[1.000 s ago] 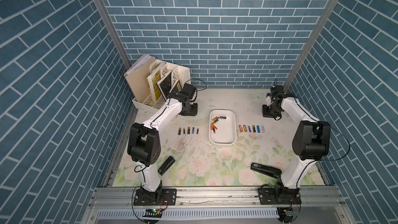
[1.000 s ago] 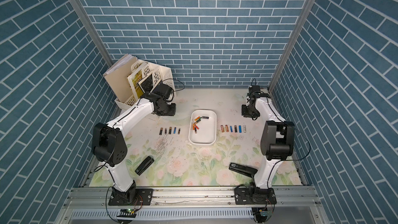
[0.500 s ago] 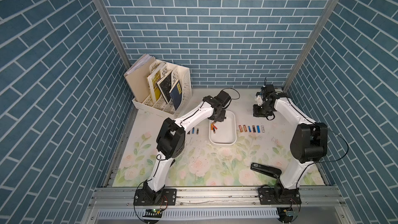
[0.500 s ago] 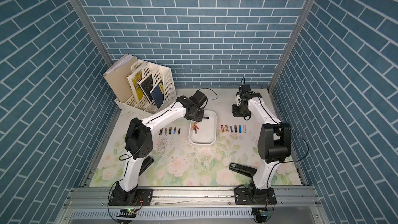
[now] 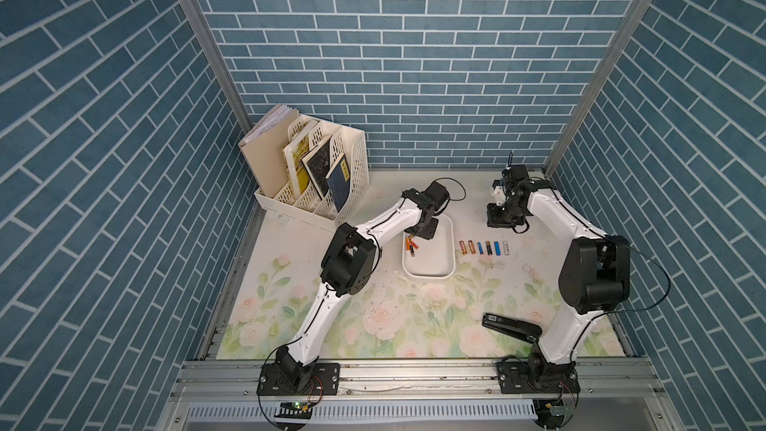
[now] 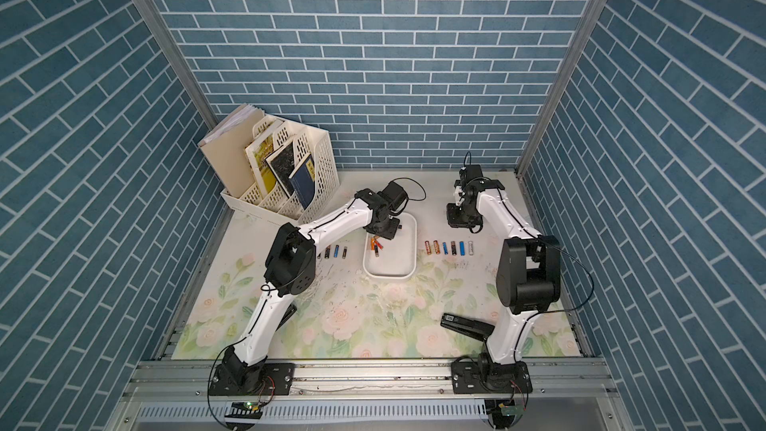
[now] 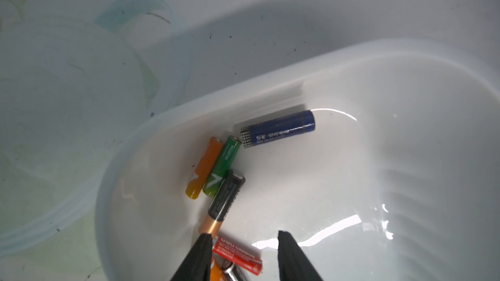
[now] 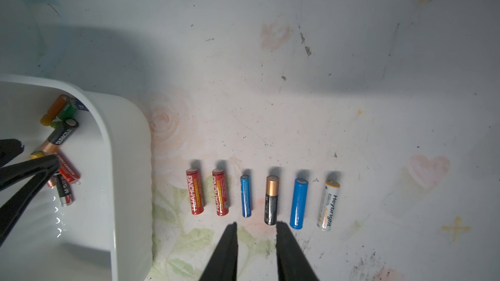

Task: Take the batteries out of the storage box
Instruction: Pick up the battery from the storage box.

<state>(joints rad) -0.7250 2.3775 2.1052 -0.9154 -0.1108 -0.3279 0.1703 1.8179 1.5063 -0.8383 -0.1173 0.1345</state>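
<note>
White box (image 7: 338, 185): we see left hand (image 7: 243, 235) spread, empty, over red battery (image 7: 238, 255); right hand (image 8: 256, 224) spread, empty.

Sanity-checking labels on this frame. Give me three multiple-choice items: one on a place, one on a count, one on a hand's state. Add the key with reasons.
1. Where is the left hand?
A. Over the file rack
B. Over the storage box
C. Over the stapler

2. How many batteries lie in the row on the mat, on the right arm's side of the storage box?
A. Four
B. Six
C. Nine

3. What state is the right hand in?
A. Shut on a battery
B. Shut on the stapler
C. Open, holding nothing

Key:
1 B: the left wrist view looks down past its fingers into the white box.
2 B: the right wrist view shows six lying side by side.
3 C: its fingers stand apart with nothing gripped between them.
</note>
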